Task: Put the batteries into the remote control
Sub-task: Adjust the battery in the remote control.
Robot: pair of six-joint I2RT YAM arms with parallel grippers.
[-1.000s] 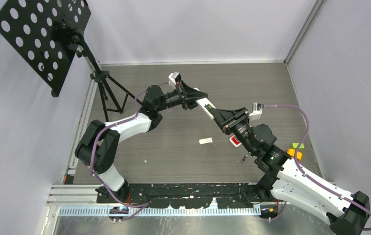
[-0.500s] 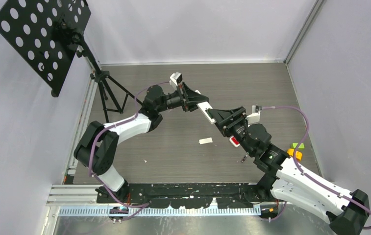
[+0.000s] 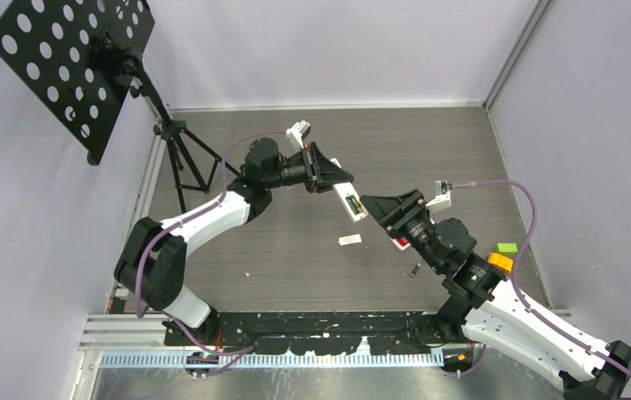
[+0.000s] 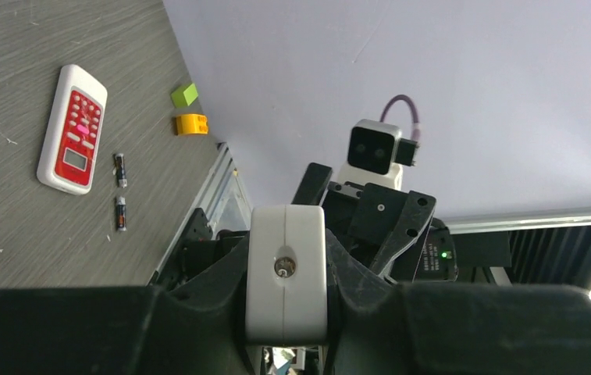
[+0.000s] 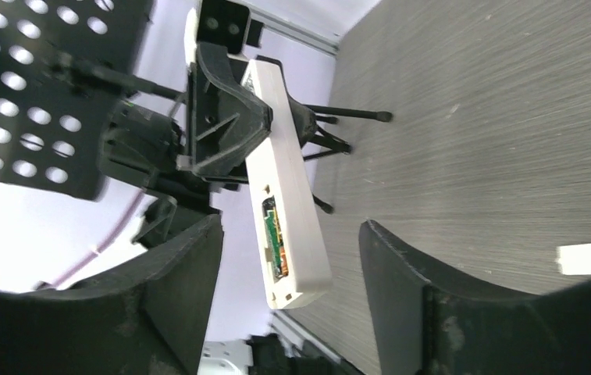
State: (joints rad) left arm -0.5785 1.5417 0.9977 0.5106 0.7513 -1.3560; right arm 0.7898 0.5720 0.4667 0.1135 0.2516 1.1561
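Observation:
My left gripper (image 3: 327,177) is shut on a white remote control (image 3: 348,200) and holds it tilted above the table. Its end face (image 4: 286,273) shows between the fingers in the left wrist view. The remote's open compartment faces the right wrist camera, with a green-wrapped battery (image 5: 275,236) inside. My right gripper (image 3: 378,206) stands open just off the remote's free end, touching nothing. Two loose batteries (image 4: 120,169) (image 4: 121,213) lie on the table beside a second, red-faced remote (image 4: 72,129).
A small white cover piece (image 3: 350,240) lies mid-table. A green block (image 3: 507,248) and an orange-yellow block (image 3: 500,262) sit by the right wall. A black tripod (image 3: 185,154) with a perforated plate (image 3: 70,67) stands at the back left.
My right gripper has opened and drawn back off the white remote's end. The left arm has swung the remote slightly toward the front and tilted its free end down.

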